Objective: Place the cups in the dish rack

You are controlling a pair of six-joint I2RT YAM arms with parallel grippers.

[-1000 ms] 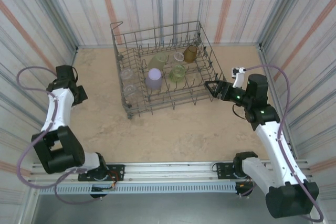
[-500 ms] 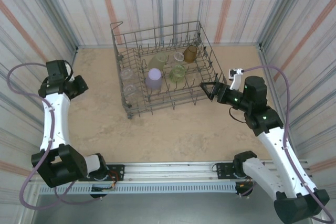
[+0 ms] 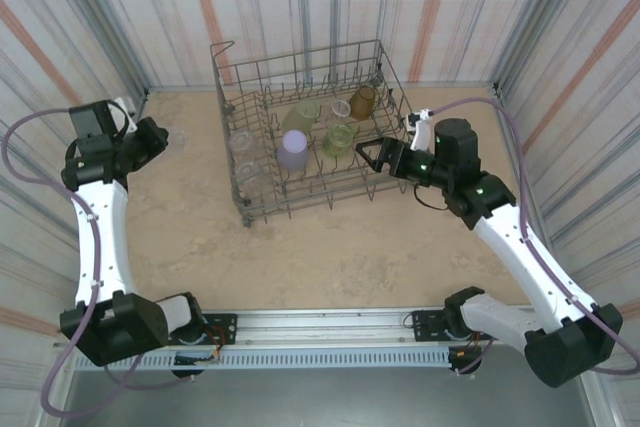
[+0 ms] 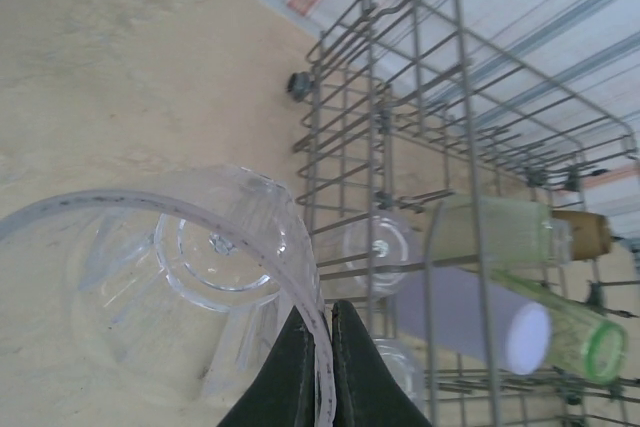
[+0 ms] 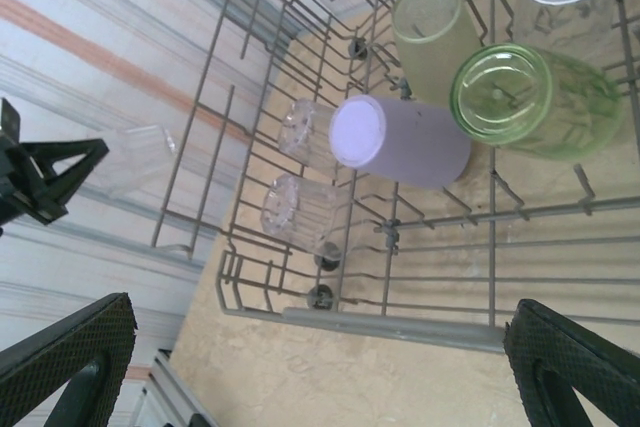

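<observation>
Because my left tool [image 4: 320, 372] is pressed together on nothing more than the thin rim of the clear colourless plastic tumbler [image 4: 170, 267], with one wall of it pinched between the pads, the grip is the weak spot. I judge that a quick swing could let the tumbler pivot or slide out and drop to the sandy surface [image 4: 120, 77]. It hangs outside the tall grey wire dish rack [image 4: 372, 117], to its left, with the rack's high left side between it and the tines. If I go in too low, the tumbler's body could catch the top wire and be levered out of the pinch. Just inside that left side lie other clear tumblers [image 5: 300, 215], beside the opaque lavender tumbler [image 5: 400, 142]. Setting down on them could knock them askew. My right tool [image 3: 377, 155] is spread wide and empty at the rack's right side, where a careless move could snag the wires.
</observation>
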